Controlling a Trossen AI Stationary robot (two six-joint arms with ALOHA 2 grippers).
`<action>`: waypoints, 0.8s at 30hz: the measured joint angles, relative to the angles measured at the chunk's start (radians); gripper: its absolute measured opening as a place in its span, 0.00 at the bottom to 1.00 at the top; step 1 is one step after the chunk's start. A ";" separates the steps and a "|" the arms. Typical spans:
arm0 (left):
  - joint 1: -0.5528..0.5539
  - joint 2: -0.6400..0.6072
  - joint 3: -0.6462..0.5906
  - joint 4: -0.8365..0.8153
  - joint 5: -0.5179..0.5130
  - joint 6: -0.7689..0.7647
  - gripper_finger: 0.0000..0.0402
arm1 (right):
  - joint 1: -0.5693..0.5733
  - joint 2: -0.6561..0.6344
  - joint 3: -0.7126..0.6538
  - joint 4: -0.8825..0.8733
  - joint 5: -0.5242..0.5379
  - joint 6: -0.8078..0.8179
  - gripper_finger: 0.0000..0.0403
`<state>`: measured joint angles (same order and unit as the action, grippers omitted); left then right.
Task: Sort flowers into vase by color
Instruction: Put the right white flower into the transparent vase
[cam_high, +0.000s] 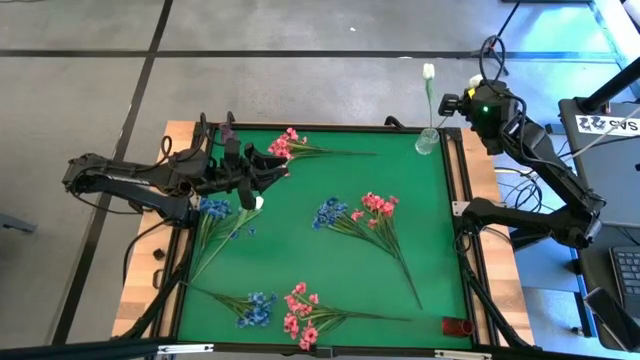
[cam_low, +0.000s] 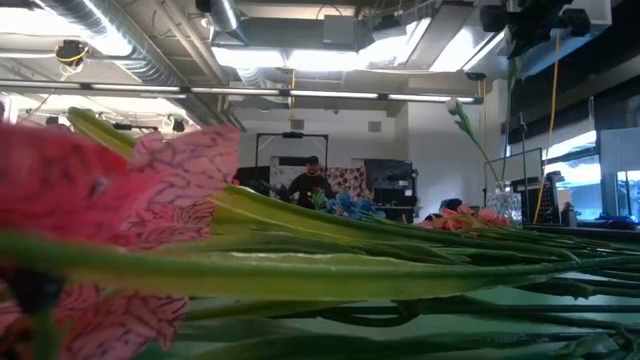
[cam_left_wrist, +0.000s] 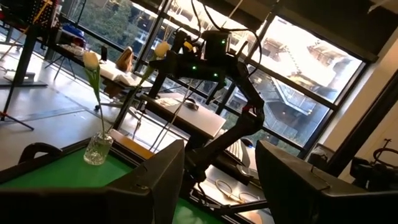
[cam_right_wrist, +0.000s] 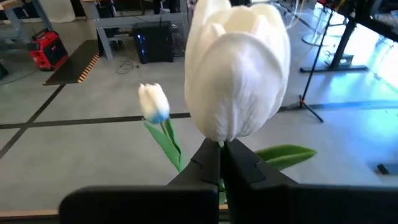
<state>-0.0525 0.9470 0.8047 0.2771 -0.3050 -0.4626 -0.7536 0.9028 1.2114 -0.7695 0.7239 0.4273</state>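
A glass vase (cam_high: 427, 141) stands at the mat's far right corner with one white tulip (cam_high: 428, 72) upright in it; both also show in the left wrist view, vase (cam_left_wrist: 97, 149) and tulip (cam_left_wrist: 91, 60). My right gripper (cam_high: 462, 100) hovers beside the vase, shut on a second white tulip (cam_right_wrist: 239, 68). My left gripper (cam_high: 272, 170) is open over the mat's far left, touching nothing, with a white bud (cam_high: 258, 203) and blue blooms (cam_high: 215, 208) lying below it. Pink sprays (cam_high: 283, 145) and blue sprays (cam_high: 258, 308) lie flat on the mat. My right gripper pinches the white tulip's stem just beneath the bloom (cam_right_wrist: 221, 144) between its two shut fingers, which lie across the stem. The bloom stands right beyond the fingertips. The thin stem (cam_left_wrist: 177, 112) slants down from the gripper into the vase.
A mixed pink and blue bunch (cam_high: 360, 212) lies mid-mat and a pink spray (cam_high: 300, 322) at the near edge. A small red object (cam_high: 460, 326) sits at the near right corner. Dark rails (cam_high: 455, 180) frame the mat. A person (cam_low: 312, 180) is far back in the room.
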 joint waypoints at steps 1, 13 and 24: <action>0.000 0.000 0.000 0.000 0.000 0.001 0.48 | 0.000 0.000 -0.003 -0.008 0.000 0.009 0.00; 0.000 0.000 0.000 -0.033 -0.009 0.002 0.48 | -0.017 0.037 -0.093 0.013 0.028 0.046 0.03; -0.075 0.018 0.284 -0.611 -0.176 0.133 0.48 | -0.119 0.091 -0.093 -0.021 -0.028 0.083 0.38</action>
<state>-0.1277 0.9649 1.0886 -0.3338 -0.4806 -0.3296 -0.8730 0.9936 1.1183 -0.7907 0.6954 0.5102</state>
